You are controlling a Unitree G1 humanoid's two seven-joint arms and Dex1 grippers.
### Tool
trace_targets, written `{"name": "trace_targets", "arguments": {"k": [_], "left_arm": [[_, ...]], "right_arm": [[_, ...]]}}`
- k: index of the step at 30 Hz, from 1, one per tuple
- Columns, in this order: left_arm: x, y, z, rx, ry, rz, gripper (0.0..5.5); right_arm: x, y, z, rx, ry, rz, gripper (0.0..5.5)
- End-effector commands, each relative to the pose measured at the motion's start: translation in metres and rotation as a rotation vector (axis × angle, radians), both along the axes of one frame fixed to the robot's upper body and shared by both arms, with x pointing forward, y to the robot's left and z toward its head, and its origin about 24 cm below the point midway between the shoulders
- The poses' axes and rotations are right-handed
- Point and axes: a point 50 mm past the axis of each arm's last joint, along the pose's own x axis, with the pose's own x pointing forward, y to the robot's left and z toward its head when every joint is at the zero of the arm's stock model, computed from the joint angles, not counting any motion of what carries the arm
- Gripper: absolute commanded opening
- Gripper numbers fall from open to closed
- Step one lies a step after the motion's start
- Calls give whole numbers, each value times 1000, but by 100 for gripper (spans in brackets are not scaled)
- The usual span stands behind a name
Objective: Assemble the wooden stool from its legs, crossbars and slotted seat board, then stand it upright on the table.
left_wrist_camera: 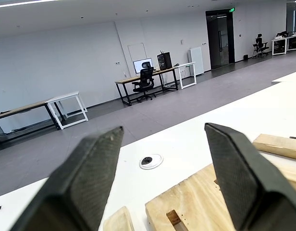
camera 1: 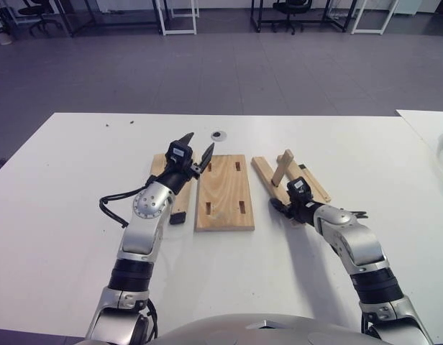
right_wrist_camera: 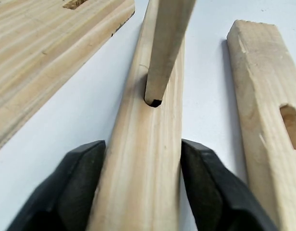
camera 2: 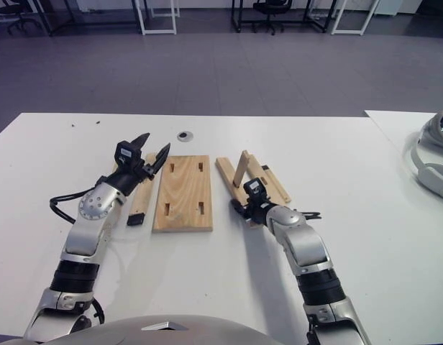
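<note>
Early stage: the seat board (camera 1: 224,190) lies loose on the bench (camera 1: 78,180). The right pincer (right_wrist_camera: 144,168) clamps a leg (right_wrist_camera: 138,115) with one crossbar (camera 1: 283,167) in its slot; the left pincer (camera 1: 198,144) hangs part open near the board.

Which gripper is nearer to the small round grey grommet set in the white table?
Left. The left gripper hangs open just left of the grommet; the right gripper clamps a pale wooden leg farther off, toward the robot.

This is an open-plan office: grey floor (camera 1: 279,72), white-framed desks (camera 1: 177,18) and a black swivel chair (camera 1: 292,7) lie at twelve o'clock beyond the white table (camera 1: 63,215), and a monitor (left_wrist_camera: 142,65) stands by the far wall (left_wrist_camera: 66,62).
</note>
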Motion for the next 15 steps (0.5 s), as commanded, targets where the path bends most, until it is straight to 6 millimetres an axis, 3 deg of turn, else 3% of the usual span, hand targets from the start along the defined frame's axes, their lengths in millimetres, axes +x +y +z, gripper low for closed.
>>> {"name": "trace_targets", "arguments": {"k": [1,4,6,11,15], "left_arm": [[0,0,-2,-125,68,5,310],[-1,-1,4,-366,169,-38,341],[0,-1,7,-526,264,-32,375],[2,-17,23,-865,494,-223,397],[0,-33,40,-987,551,-352,397]], "right_arm": [[2,-4,-4,-21,9,-41,209],[10,-2,14,40,-76,-61,207],[16,2,36,95,-188,-36,207],[5,38,86,205,-456,273,207],[-2,55,98,193,-544,420,207]]}}
